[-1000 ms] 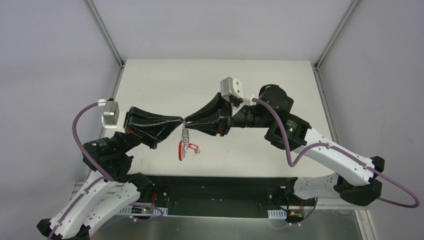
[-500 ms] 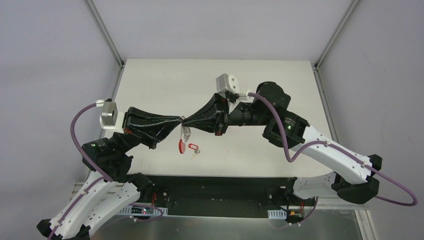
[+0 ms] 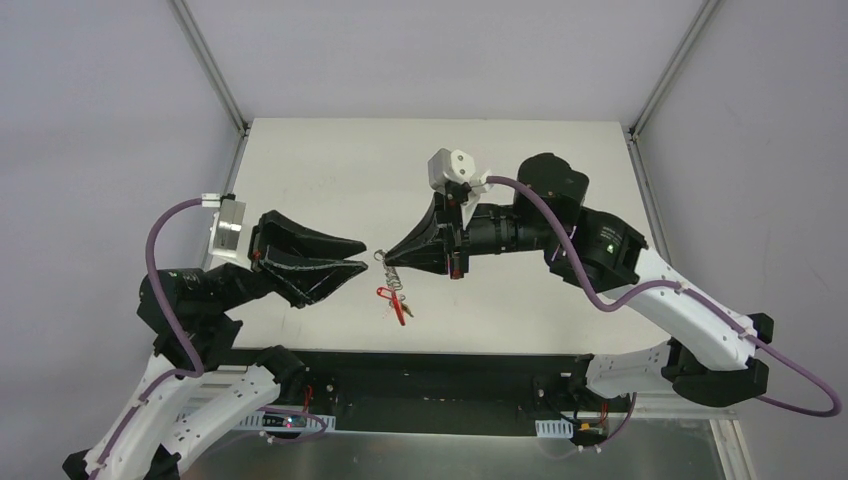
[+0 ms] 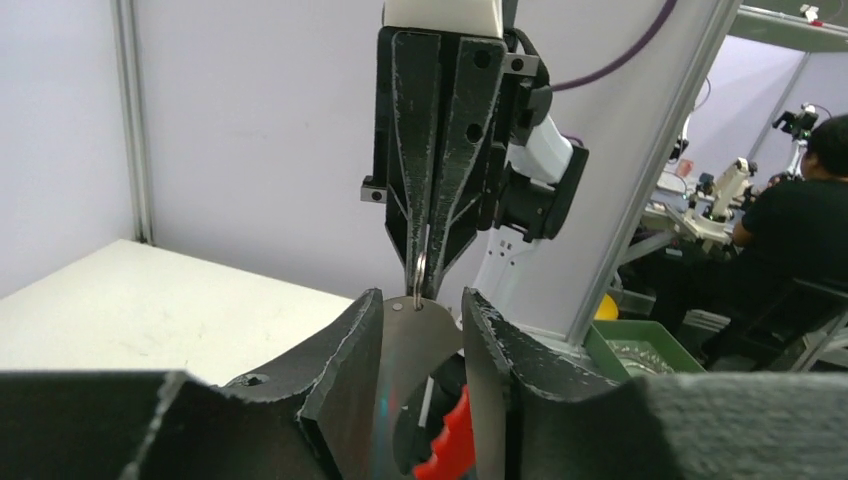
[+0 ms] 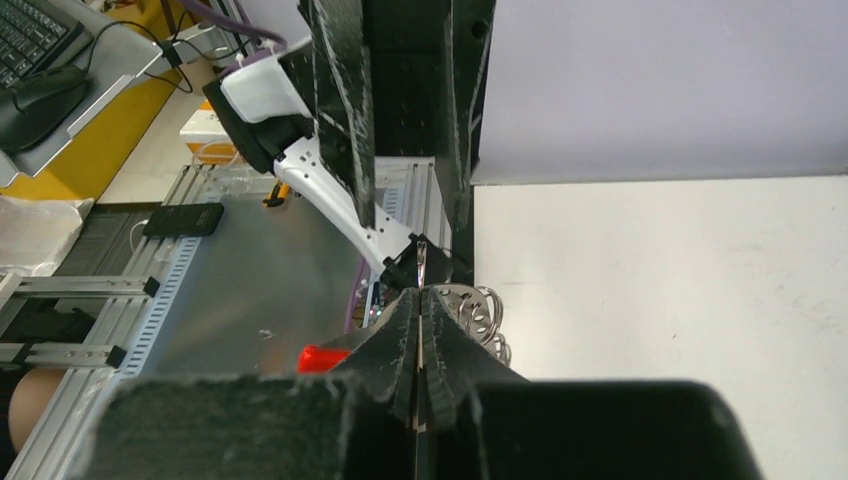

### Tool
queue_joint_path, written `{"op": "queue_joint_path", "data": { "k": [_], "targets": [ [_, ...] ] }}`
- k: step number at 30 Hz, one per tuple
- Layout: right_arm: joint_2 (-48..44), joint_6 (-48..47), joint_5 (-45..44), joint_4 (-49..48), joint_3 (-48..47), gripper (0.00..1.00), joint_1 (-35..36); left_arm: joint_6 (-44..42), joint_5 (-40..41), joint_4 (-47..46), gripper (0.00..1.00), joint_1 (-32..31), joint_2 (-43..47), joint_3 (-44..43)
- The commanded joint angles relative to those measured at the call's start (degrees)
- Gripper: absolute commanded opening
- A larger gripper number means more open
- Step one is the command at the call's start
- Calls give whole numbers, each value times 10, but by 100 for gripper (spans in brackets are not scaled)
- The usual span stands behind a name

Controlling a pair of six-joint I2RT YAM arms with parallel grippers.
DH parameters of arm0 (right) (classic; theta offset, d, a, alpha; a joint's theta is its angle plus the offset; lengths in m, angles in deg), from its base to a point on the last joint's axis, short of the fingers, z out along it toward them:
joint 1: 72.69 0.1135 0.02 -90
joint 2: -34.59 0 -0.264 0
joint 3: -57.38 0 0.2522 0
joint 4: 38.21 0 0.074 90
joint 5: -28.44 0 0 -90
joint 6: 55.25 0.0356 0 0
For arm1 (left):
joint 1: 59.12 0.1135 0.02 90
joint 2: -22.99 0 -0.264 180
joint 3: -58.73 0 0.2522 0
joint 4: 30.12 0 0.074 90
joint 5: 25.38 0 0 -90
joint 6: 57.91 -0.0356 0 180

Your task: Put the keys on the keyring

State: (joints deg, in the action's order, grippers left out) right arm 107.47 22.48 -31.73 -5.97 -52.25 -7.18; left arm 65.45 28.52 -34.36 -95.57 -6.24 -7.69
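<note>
Right claw (image 3: 388, 258) pinches the keyring (image 3: 381, 257), keys (image 3: 396, 292) dangling below; left claw (image 3: 352, 257) released.

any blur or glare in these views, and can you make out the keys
Top external: even soft light, no glare, but the keys are too small for detail. Left wrist: the left tool is dark and slightly soft up close, while the right tool pinching the keyring is sharp. Right wrist: its own fingers blur near the lens; the table is bright, not blown out.
</note>
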Motion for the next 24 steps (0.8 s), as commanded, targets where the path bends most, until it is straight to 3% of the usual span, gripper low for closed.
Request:
{"op": "queue_joint_path", "data": {
  "k": [1,14,24],
  "targets": [
    [-5,-12,12,99,-56,0,0,-48,-63,141,35,-6,-14,-65],
    [79,-17,67,347,-183,0,-1,-24,-140,196,39,-6,-87,-98],
    [115,-10,57,401,-208,0,-3,-14,-169,196,38,-6,-96,-104]
  ]
}}
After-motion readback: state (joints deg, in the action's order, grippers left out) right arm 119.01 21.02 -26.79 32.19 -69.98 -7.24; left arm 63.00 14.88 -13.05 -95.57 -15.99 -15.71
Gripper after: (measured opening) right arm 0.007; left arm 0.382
